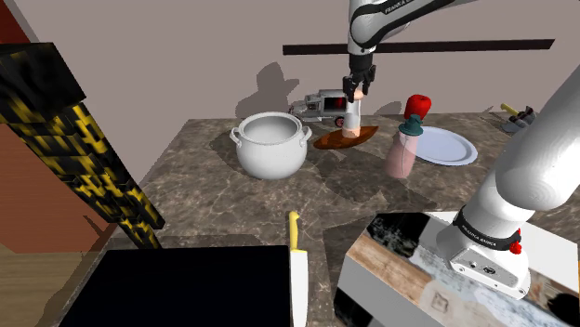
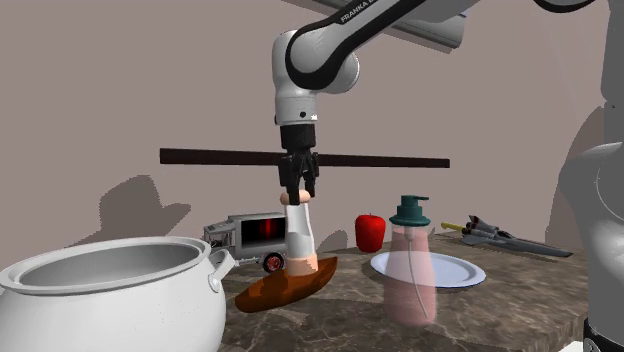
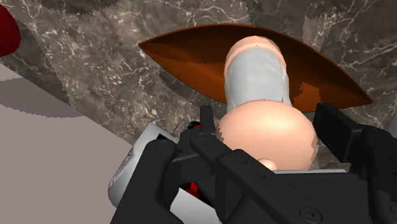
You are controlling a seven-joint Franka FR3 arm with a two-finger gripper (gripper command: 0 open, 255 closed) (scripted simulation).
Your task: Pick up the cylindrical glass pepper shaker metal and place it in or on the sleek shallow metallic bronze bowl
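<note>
Marbled counter [image 3: 95, 38]; wrist view: shaker [image 3: 257, 70] in pincer [image 3: 268, 127] over bronze bowl [image 3: 184, 54].

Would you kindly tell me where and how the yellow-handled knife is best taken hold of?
Probably by the yellow handle, from straight above, closing across its narrow width: the knife lies flat on the counter, and its handle is clear of other things.

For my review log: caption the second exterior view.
Black fingers clasp the pale, peach-capped cylindrical shaker upright in the shallow bronze-brown bowl.
</note>
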